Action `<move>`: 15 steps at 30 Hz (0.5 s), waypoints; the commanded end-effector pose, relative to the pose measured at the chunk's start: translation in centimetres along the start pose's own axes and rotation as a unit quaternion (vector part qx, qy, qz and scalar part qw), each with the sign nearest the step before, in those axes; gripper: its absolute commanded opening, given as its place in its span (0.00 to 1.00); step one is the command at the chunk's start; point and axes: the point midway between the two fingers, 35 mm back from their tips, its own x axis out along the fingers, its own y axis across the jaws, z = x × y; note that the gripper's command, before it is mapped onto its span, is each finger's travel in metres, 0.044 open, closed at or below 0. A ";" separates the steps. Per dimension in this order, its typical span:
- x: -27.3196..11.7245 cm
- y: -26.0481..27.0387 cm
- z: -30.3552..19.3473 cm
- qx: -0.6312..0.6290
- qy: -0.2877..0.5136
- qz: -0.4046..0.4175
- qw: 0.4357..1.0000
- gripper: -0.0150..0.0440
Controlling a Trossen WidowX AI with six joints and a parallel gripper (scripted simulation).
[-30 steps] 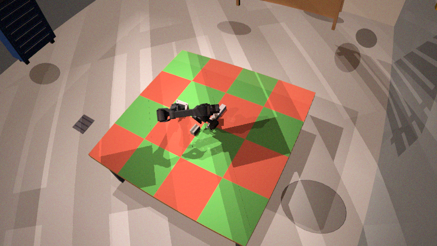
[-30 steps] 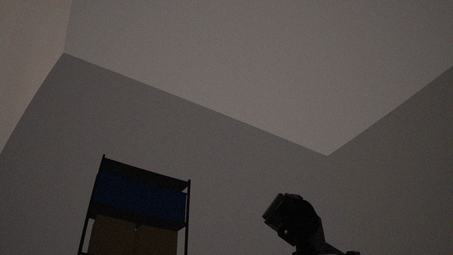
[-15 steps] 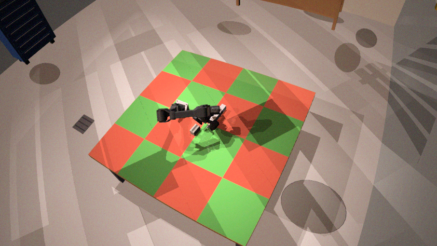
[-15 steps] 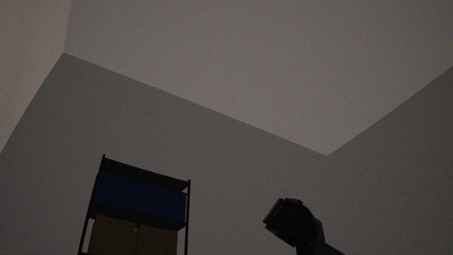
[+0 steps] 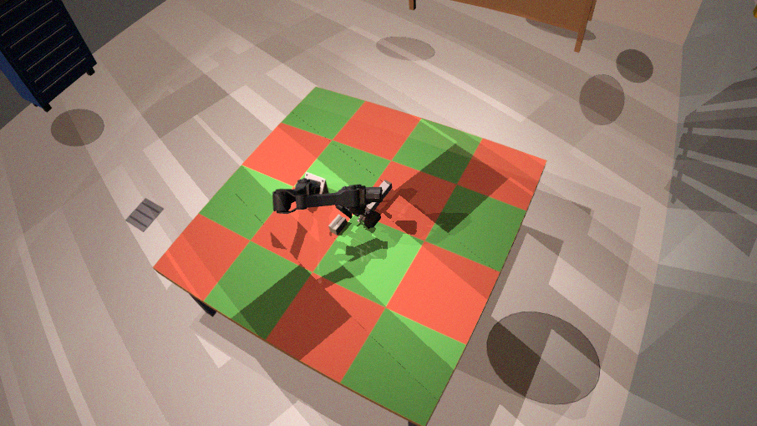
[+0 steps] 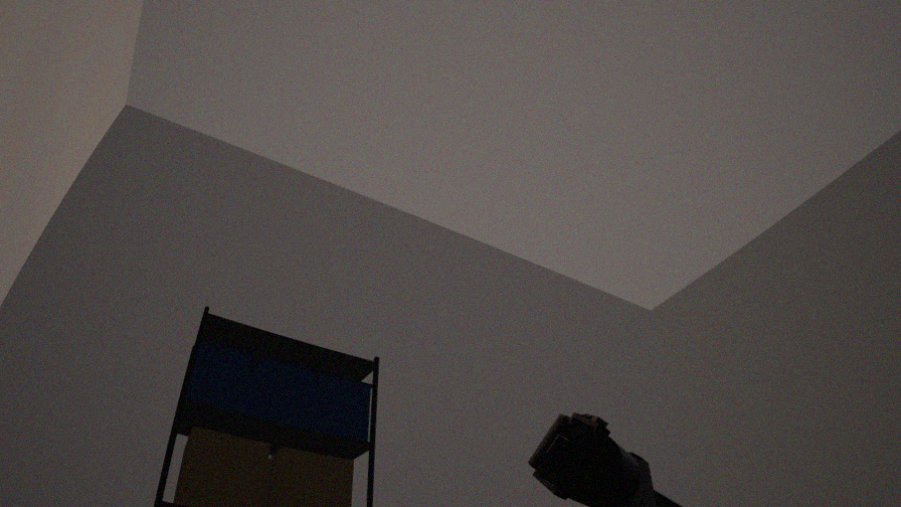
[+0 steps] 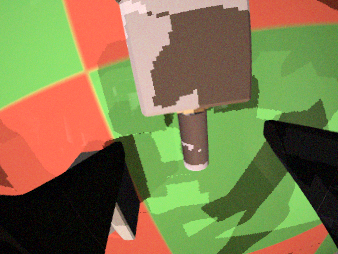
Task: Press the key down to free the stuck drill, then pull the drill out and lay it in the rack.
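A pale block-shaped housing lies on the table. In the wrist view, the drill shows as a short round shank sticking out of the housing's end, with a thin brass-coloured edge where it enters. My gripper is open and empty, its black fingers wide apart on either side of the drill and touching nothing. The key does not show. A small grey grooved block, apparently the rack, sits beside the gripper; a pale part of it seems to show behind the left finger in the wrist view.
The red and green chequered table carries the arm, whose white base plate is behind it. Shadows cross the table. The exterior view shows only walls, a shelf unit and a dark part of the arm.
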 end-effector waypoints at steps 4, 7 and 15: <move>1.2 0.3 0.3 -0.007 0.005 0.003 1.000 1.00; 1.7 0.3 0.4 -0.007 0.005 0.003 1.000 1.00; 1.5 0.1 0.3 -0.001 0.001 0.001 1.000 0.82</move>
